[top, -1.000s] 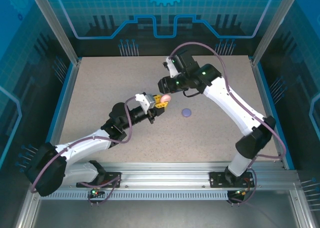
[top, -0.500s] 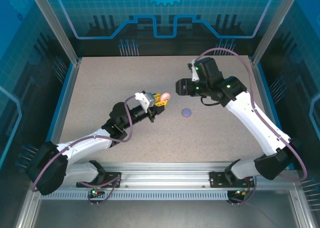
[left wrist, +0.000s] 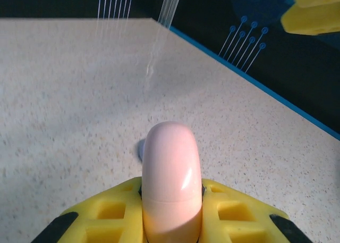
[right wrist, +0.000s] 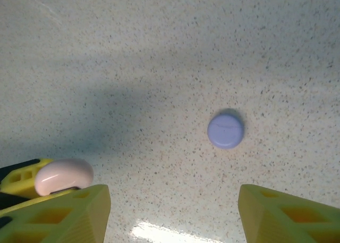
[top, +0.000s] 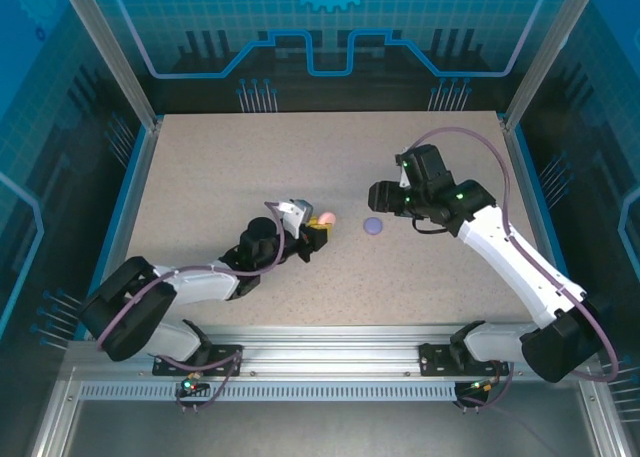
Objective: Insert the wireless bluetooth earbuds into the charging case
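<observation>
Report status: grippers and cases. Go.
Left gripper shut on closed pink case. Right gripper open, fingers apart over table, holding nothing. Purple case lying closed on table, untouched, apart from pink case.

A speckled beige tabletop [top: 200, 177] is edged along its left and right sides by a thin blue trim [top: 128, 202]. Slanted aluminium uprights [top: 105, 47] rise from the far corners, and between them stands a translucent blue back panel [top: 330, 37] printed with circuit-like lines and a gear motif at its top. Similar dark blue side panels [top: 40, 177] carry pale pin-shaped marks. A slotted aluminium rail [top: 330, 362] runs across the near edge. Soft shadows and a bright patch of glare lie on the tabletop's surface.
</observation>
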